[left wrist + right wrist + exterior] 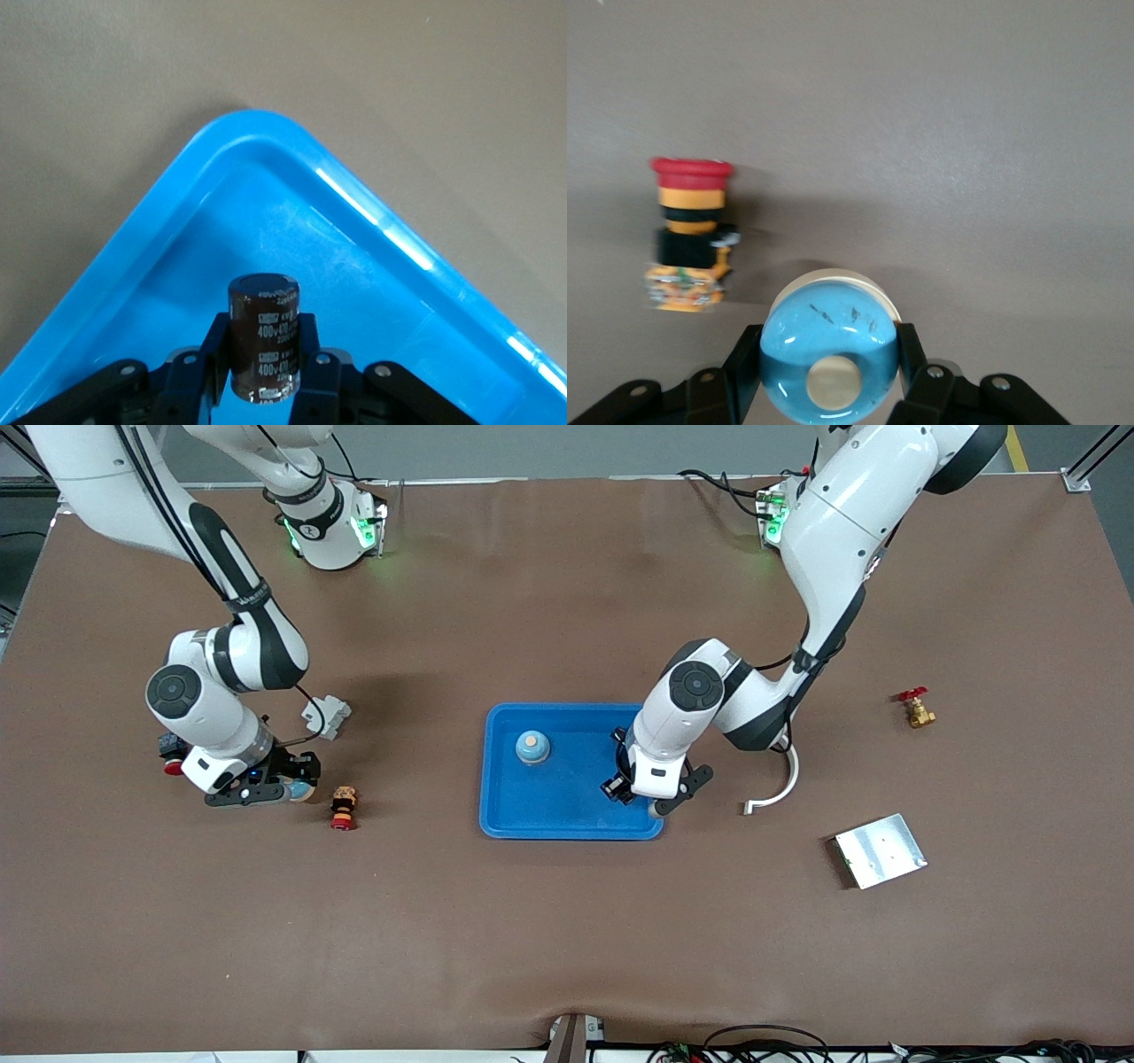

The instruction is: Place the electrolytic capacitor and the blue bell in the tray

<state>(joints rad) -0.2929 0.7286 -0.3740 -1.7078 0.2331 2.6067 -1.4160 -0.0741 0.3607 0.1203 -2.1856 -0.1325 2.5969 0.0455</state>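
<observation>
Left gripper (264,372): closed on the capacitor (264,339), which stands upright between the fingers, over the corner of the tray nearest the left arm's end and the front camera.

Right gripper (829,376): closed around a blue bell (829,347), with its button facing the wrist camera, low over the table toward the right arm's end, well apart from the tray.

Tray (567,821): bright blue, mid-table; a second blue bell (532,747) already sits inside it.

Nearby: a red-capped push button (343,808) lies on the table just beside the right gripper.

Farther out: a brass valve (917,710), a silver plate (881,850) and a white curved piece (778,791) lie toward the left arm's end, apart from the work.

Risk, left: the capacitor is tall and narrow, so I judge it could topple and roll on release, or land on the rim this close to the corner.

Risk, right: the bell's round dome gives the fingers little to bite, so it might slip on the carry across; a low sweep could knock the push button.
</observation>
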